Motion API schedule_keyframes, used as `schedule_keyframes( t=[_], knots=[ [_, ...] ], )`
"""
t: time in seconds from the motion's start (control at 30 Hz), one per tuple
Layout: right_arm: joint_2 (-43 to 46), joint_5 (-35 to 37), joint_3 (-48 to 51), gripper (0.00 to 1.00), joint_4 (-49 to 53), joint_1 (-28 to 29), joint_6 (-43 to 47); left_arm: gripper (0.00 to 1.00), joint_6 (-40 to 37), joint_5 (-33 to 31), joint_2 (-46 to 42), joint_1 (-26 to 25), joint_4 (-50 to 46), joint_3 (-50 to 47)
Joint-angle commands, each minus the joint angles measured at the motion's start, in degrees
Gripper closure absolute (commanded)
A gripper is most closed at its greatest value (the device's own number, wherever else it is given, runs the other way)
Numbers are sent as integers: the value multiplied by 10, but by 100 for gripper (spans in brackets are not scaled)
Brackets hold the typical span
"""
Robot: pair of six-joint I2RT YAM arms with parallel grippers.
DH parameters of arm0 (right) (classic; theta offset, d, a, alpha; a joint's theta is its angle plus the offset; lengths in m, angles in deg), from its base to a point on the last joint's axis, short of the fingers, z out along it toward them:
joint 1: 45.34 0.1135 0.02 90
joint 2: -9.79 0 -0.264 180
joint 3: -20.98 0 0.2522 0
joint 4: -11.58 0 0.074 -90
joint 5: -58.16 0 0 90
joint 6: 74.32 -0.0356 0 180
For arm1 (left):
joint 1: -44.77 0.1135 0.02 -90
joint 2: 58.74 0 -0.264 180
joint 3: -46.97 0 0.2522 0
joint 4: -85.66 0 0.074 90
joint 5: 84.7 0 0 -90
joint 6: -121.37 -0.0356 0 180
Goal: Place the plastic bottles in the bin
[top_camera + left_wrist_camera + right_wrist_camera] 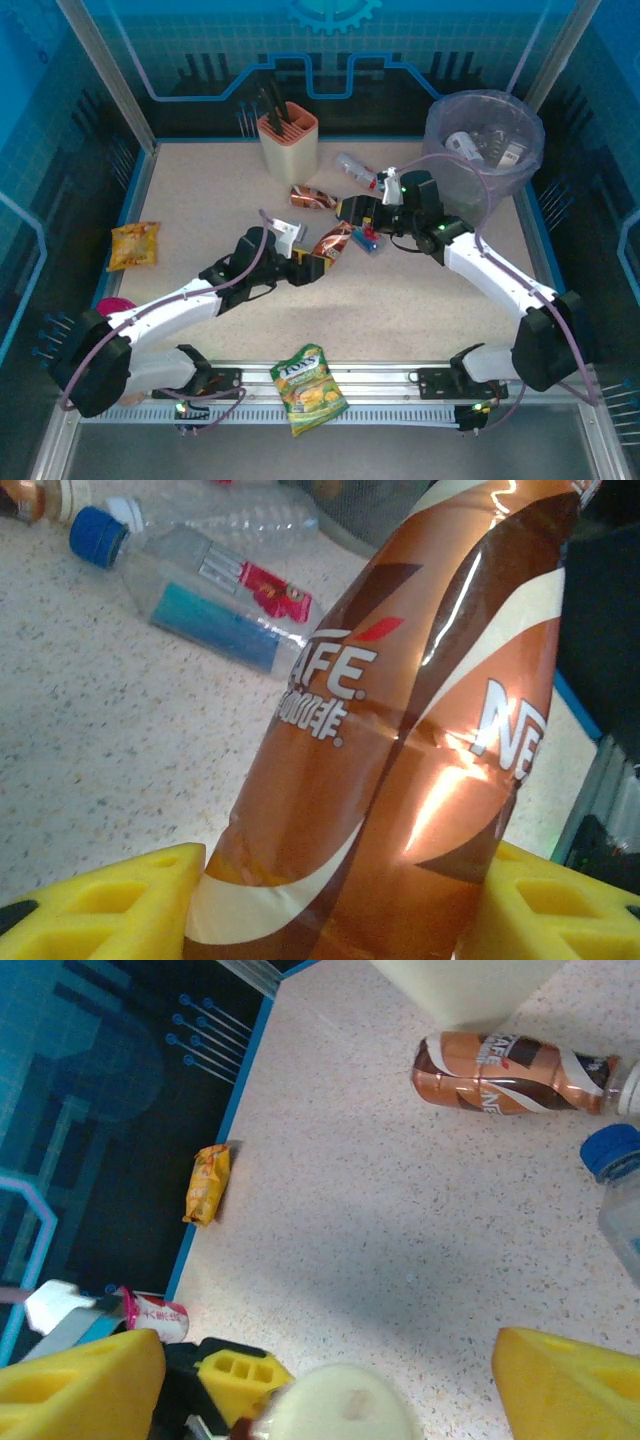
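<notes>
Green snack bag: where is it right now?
In the top external view, the green snack bag lies at the table's near edge, across the metal rail, between the left arm's base and the right arm's base.

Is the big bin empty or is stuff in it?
Not empty. A few clear plastic bottles lie inside the bin, visible through its open top from above.

The left arm (170,310) reached forward and to the right from its base. The left gripper (335,885) was clamped with one yellow finger (100,905) on each side of a brown bottle (400,730). The right arm (500,275) stretched forward and to the left, and the right gripper (325,1385) had its yellow fingers (575,1390) spread wide, close to the left one.
</notes>
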Motion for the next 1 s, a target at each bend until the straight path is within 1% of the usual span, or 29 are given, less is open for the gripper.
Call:
schedule_keyframes(
  t=[0.0,0.1,0.13,0.2,0.3,0.4,0.47,0.5,0.57,0.6,0.67,0.7,0.8,0.87,0.97],
  knots=[
    [-17,4,-19,26,-33,8,-8,63,32,14,-9,-5,61,-5],
    [-21,-6,-15,44,-36,10,-13,62,31,10,-4,-5,56,2],
    [-20,-7,-12,47,-39,11,-15,62,33,7,-2,-5,54,3],
    [-19,-10,-8,48,-39,13,-17,62,38,4,1,-5,52,7],
    [-17,-11,-6,62,-41,14,-18,62,40,9,10,-6,56,10],
    [-12,-7,-17,67,-31,14,-9,61,42,10,11,-5,57,12],
    [-7,-2,-31,72,-15,13,5,56,41,13,9,-5,57,13],
    [-4,1,-41,75,-5,12,14,51,41,16,7,-5,58,14],
    [1,1,-64,81,16,6,31,39,39,26,3,-5,58,14],
    [3,1,-82,82,29,1,42,31,40,28,-1,-5,58,13],
    [10,9,-121,83,66,-10,74,18,38,30,-9,-5,57,12],
    [15,19,-144,84,91,-18,97,15,35,29,-14,-5,52,11],
    [30,68,-220,86,165,-51,164,12,24,27,-23,-5,31,12],
    [38,116,-268,89,195,-77,209,12,21,28,-23,-5,24,13],
    [45,177,-332,91,213,-127,261,12,25,30,-17,-5,23,12]
  ],
)
